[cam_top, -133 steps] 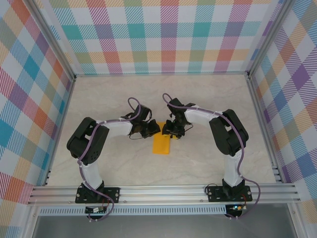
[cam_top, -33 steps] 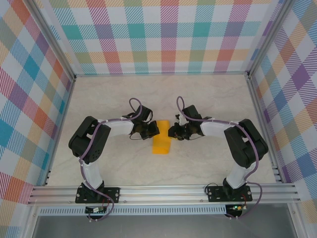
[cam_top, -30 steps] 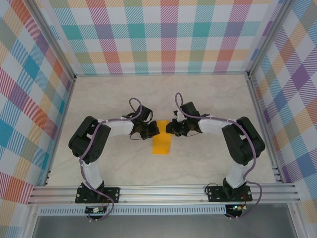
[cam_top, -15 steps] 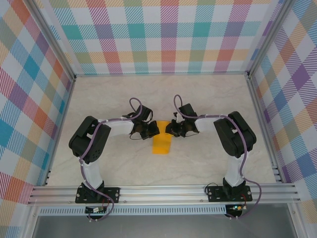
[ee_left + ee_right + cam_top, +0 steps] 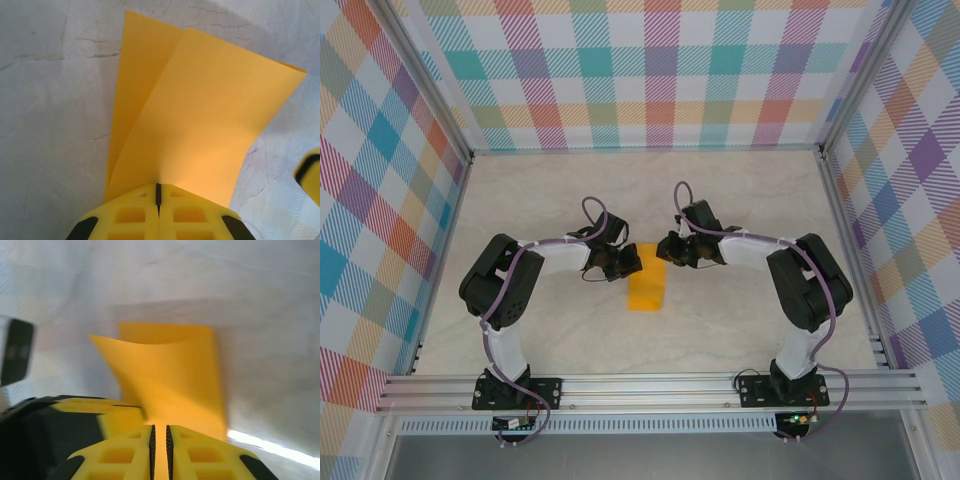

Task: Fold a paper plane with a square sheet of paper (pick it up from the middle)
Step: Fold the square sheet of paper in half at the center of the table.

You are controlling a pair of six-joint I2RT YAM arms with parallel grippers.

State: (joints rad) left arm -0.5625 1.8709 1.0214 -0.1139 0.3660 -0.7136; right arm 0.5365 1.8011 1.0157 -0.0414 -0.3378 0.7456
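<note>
1. The paper (image 5: pixel 646 287), folded into a narrow strip, lies mid-tabletop (image 5: pixel 750 200) between the two arms.
2. The left hand (image 5: pixel 158 192) is clamped tight on the paper's edge near its far end.
3. The right hand (image 5: pixel 159 431) reaches for the same end from the opposite side, its fingers nearly together.
4. Between the hands, the top layer curls up off the lower one.

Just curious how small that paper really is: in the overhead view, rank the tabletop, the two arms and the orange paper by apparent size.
1. tabletop, largest by far
2. left arm and right arm: look about alike, so not ranked apart
3. orange paper, smallest
</note>
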